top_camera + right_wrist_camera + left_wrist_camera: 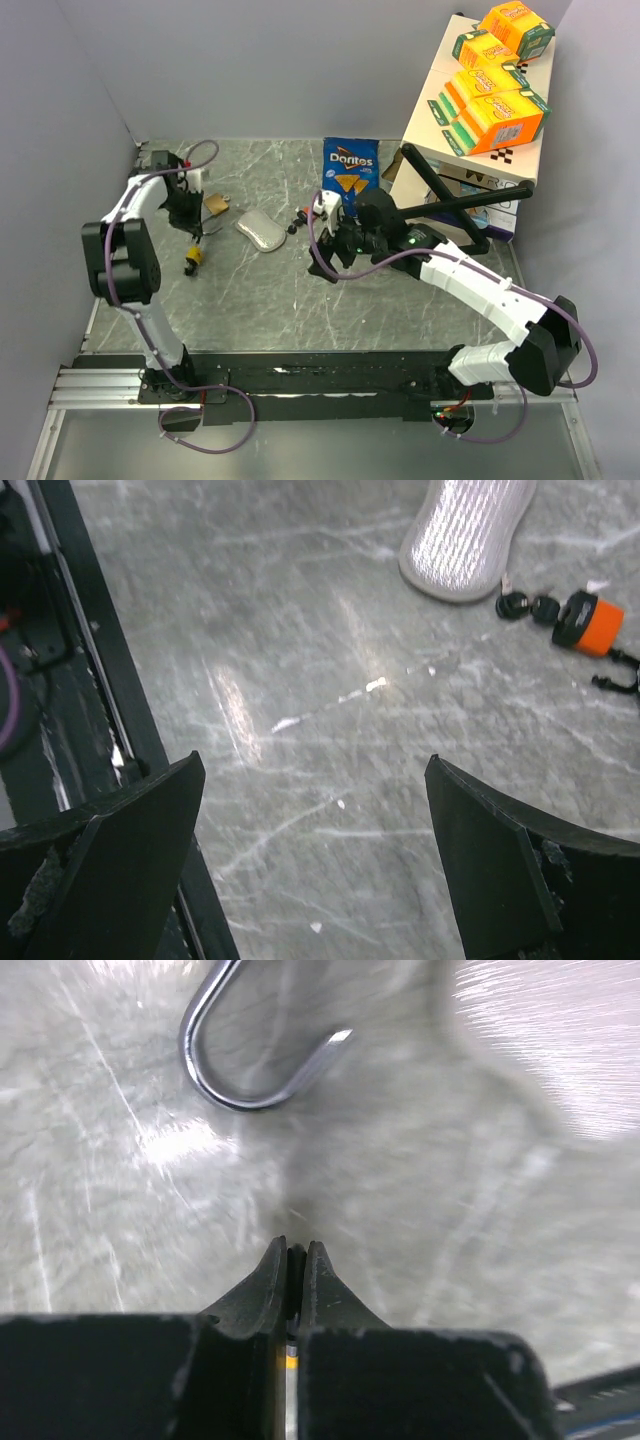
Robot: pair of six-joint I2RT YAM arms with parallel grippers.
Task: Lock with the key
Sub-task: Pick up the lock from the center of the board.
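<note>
My left gripper [192, 232] is at the far left, holding a yellow and black thing. In the left wrist view its jaws [295, 1250] are shut on a thin black piece, apparently a key head, with a bit of yellow showing in the gap behind. A padlock's steel shackle [250, 1060] lies open just beyond the tips. My right gripper [325, 268] is wide open and empty over the bare middle of the table [315, 860]. An orange and black lock-like thing [580, 620] with black keys [520, 605] lies ahead of it.
A brass padlock [215, 203] lies by the left arm. A grey-white oval object [260, 230] lies mid-table and shows in the right wrist view [465, 525]. A Doritos bag [350, 170] stands behind. Orange boxes [495, 110] sit on a carton at the back right, beside a black stand [450, 200].
</note>
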